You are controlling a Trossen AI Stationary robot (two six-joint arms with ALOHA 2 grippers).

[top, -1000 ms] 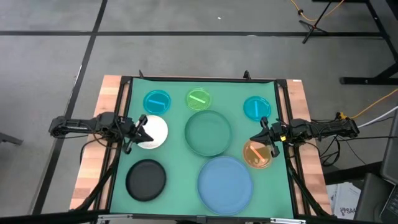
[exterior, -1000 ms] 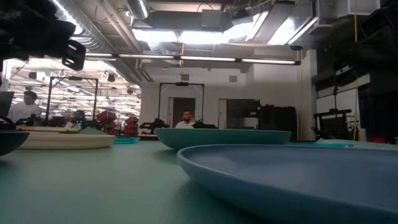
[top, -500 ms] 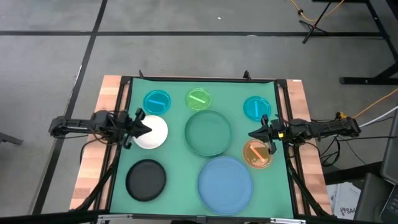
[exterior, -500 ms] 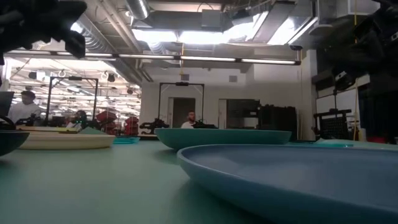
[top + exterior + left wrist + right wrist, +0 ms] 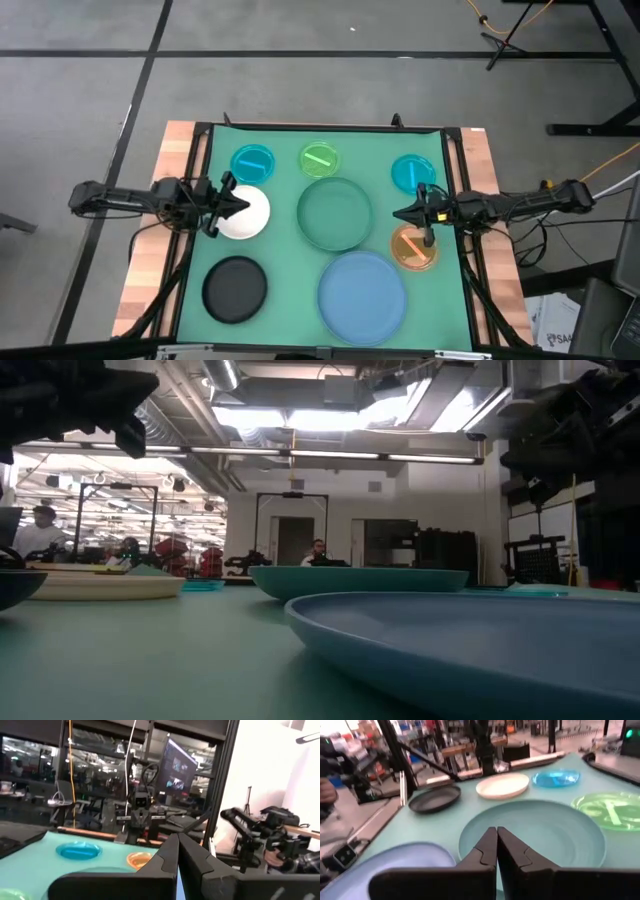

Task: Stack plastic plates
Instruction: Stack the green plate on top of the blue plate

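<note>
All plates lie flat on the green mat. In the high view I see a small blue plate (image 5: 252,163), a green one (image 5: 320,160) and another blue one (image 5: 410,173) along the far side. The white plate (image 5: 250,213), teal plate (image 5: 335,213) and orange plate (image 5: 415,250) sit mid-table. The black plate (image 5: 235,289) and light-blue plate (image 5: 362,293) lie near. My left gripper (image 5: 238,205) is shut and hovers over the white plate's left part. My right gripper (image 5: 398,213) is shut, near the orange plate's far edge.
Dark frame rails run along the mat's left and right sides, with wooden table strips (image 5: 150,270) outside them. In the left wrist view the right arm (image 5: 139,817) faces me across the table. People stand in the room beyond (image 5: 40,525).
My right gripper has moved a little toward the table's left and far edge, off the orange plate toward the teal one. My left gripper has edged slightly toward the far side over the white plate. No plate has moved.
</note>
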